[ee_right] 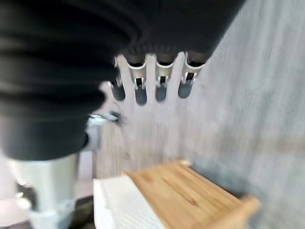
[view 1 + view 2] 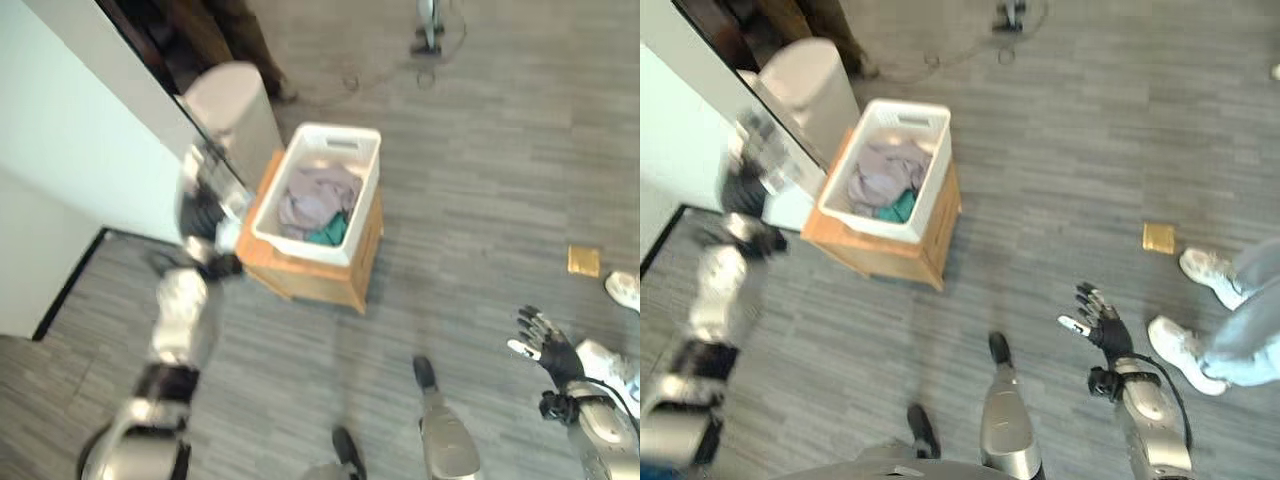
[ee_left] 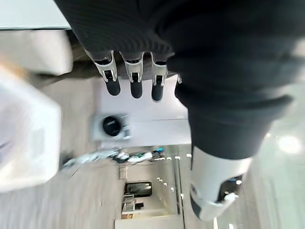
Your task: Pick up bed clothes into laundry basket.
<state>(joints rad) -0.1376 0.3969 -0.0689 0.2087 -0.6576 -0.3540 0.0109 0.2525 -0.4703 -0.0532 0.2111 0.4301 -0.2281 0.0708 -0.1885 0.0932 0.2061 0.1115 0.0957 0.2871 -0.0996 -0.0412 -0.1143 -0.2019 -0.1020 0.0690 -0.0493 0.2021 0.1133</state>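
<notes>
A white laundry basket (image 2: 345,136) stands on a low wooden stand (image 2: 320,275) left of the middle of the floor. Inside it lie a crumpled grey-lilac cloth (image 2: 315,195) and a teal piece (image 2: 330,232). My left hand (image 2: 205,190) is raised just left of the basket, beside the stand's corner. In its wrist view the fingers (image 3: 135,78) are straight and hold nothing. My right hand (image 2: 1098,320) hangs low at the right, well away from the basket, its fingers spread and empty.
A white lidded bin (image 2: 235,105) stands behind the basket, against a white panel (image 2: 70,140) at the left. A small yellow-brown square (image 2: 583,261) lies on the grey floor at the right. A person's white shoes (image 2: 1200,270) stand near my right hand.
</notes>
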